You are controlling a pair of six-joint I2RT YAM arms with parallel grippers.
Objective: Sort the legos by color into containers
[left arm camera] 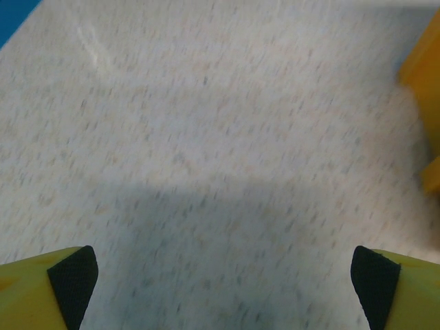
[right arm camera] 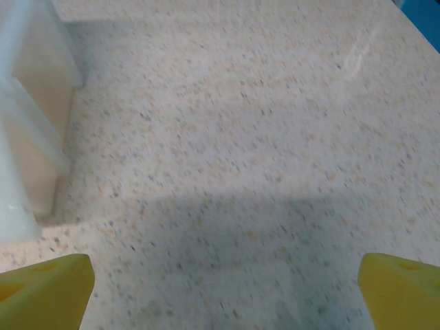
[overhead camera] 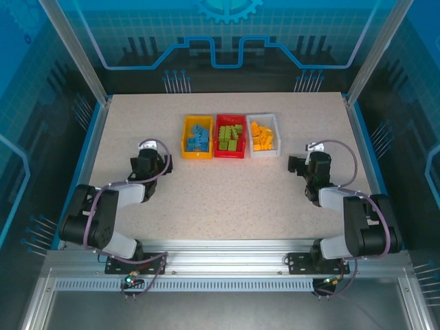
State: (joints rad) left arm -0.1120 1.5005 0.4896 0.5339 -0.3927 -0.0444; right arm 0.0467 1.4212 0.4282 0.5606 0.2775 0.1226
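Legos: all the ones I can see are in the bins, upper centre of the top view. Blue legos (overhead camera: 198,137) sit in the yellow bin (overhead camera: 196,156), green legos (overhead camera: 230,137) in the red bin (overhead camera: 229,156), orange legos (overhead camera: 262,136) in the white bin (overhead camera: 265,154). One colour per bin, no mixing that I can make out at this size. The bins stand side by side in a row, touching or nearly so.

Table (overhead camera: 227,199): no loose brick on it in the top view. My read: the sort looks finished and nothing is left to pick. An exact count per bin can't be told.

Left gripper (overhead camera: 163,166), left of centre, sits below and left of the yellow bin. Right gripper (overhead camera: 297,165), right of centre, sits just right of and below the white bin. Both are apart from the bins.

Wrist views add the jaw state. The left gripper (left arm camera: 223,275) has its jaws spread wide with bare table between the pads, nothing held. The right gripper (right arm camera: 225,282) is the same, wide apart and empty.

The left wrist view catches the yellow bin's outer wall (left arm camera: 423,75) at its right edge. The right wrist view catches the white bin's wall (right arm camera: 27,137) at its left edge. Neither looks into a bin, so contents come from the top view. The top view is too coarse to show the jaw gap.
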